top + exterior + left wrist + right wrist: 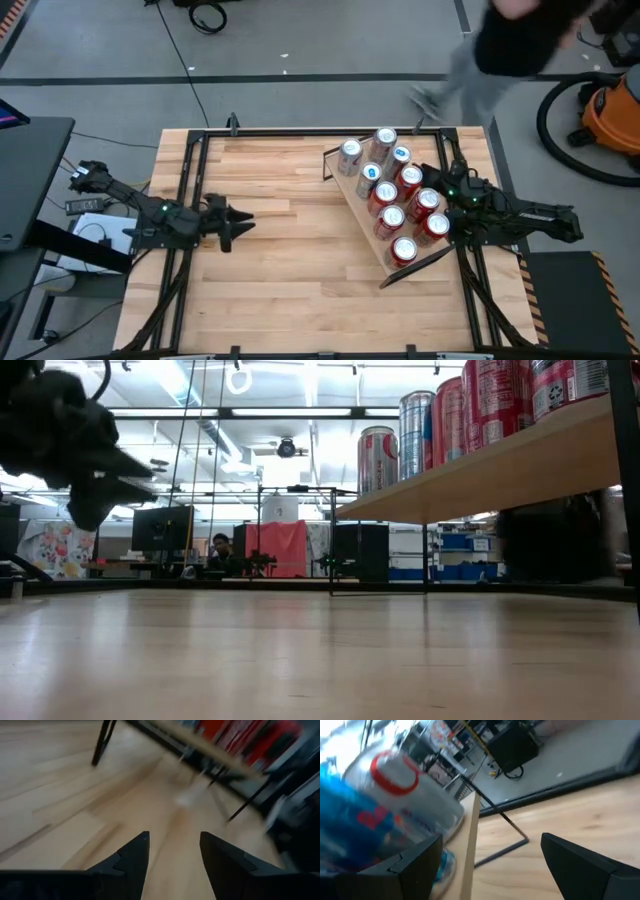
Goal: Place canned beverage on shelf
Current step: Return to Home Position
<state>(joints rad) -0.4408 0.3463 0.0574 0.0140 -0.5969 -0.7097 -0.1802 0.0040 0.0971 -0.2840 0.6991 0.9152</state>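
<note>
The shelf (353,192), a light wood plank on thin black rails, stands slantwise on the table's right half. Several red and silver-blue cans (400,195) stand upright on it; the low view shows them from below (470,410) on the plank (480,472). My right gripper (440,182) is open at the shelf's right side. In its wrist view a silver-blue can (395,805) shows beside one finger (415,865), and the plank's edge, a black rail and table between the fingers. My left gripper (243,222) hovers open over the table's left half with nothing in it (174,836).
Bare butcher-block tabletop (290,270) lies between the left gripper and the shelf. A black frame (190,150) edges the table. A person (520,40) walks past the far right corner, near an orange vacuum (612,110).
</note>
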